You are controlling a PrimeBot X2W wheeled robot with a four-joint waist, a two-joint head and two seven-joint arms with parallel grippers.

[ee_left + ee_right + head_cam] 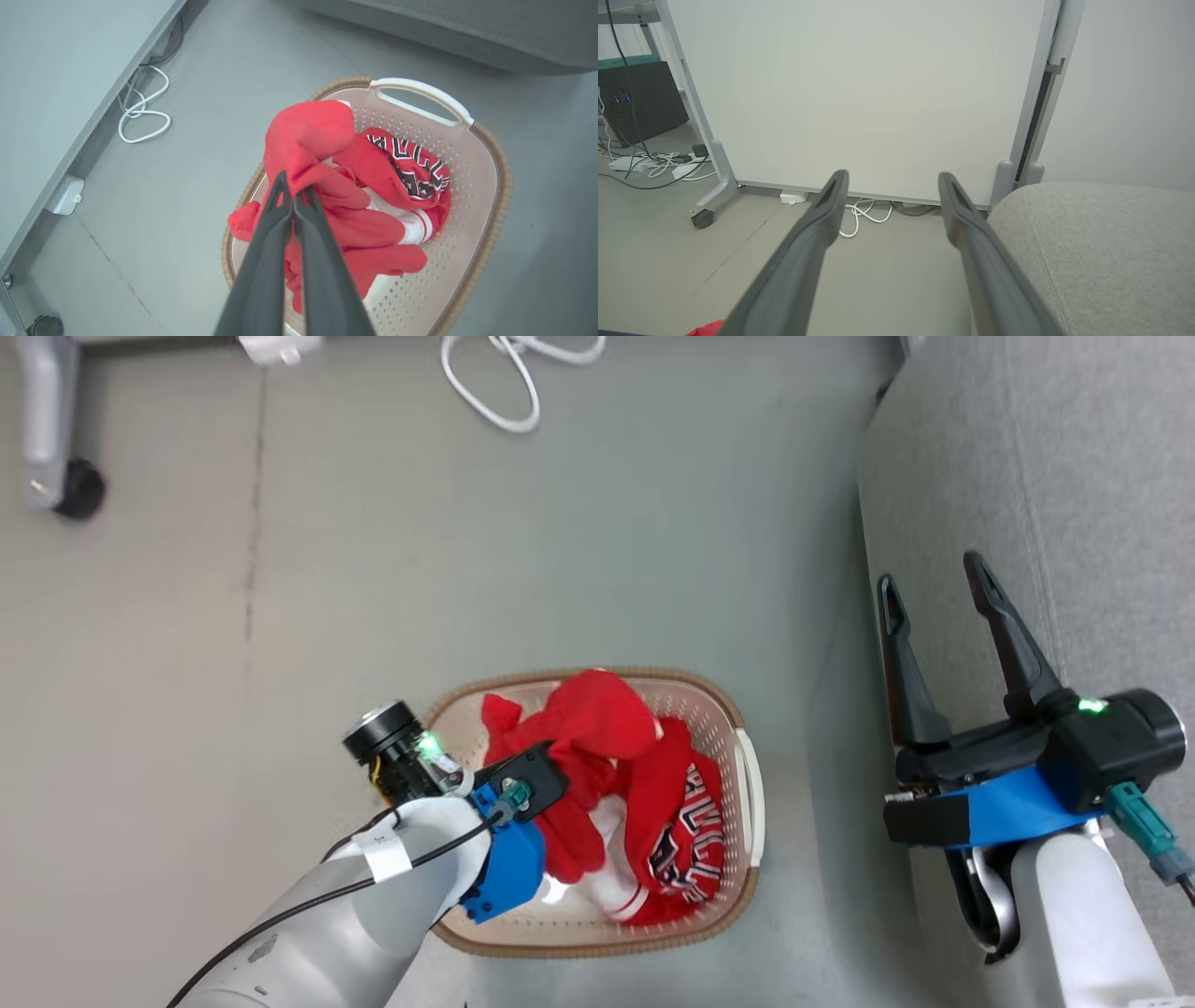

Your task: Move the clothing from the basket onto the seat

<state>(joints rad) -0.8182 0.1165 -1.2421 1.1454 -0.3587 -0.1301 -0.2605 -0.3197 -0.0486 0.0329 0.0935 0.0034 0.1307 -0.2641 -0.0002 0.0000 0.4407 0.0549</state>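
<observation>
Red clothing (597,747) is bunched in the cream basket (752,803) on the floor, and a jersey with black-and-white lettering (411,168) lies under it. My left gripper (293,189) is shut on a fold of the red clothing, which is drawn up above the basket (486,186). In the head view the left wrist (509,793) hangs over the basket's left side, its fingertips hidden by the fabric. The right gripper (934,583) stands open and empty over the left edge of the grey seat (1102,476). That seat (1101,242) lies to the right of the right gripper (892,179).
A white cable (509,378) lies coiled on the floor at the back, near a white adapter (275,347). A caster wheel (79,487) of a rolling whiteboard frame (859,93) stands at the far left. Grey floor (560,551) spreads between basket and whiteboard.
</observation>
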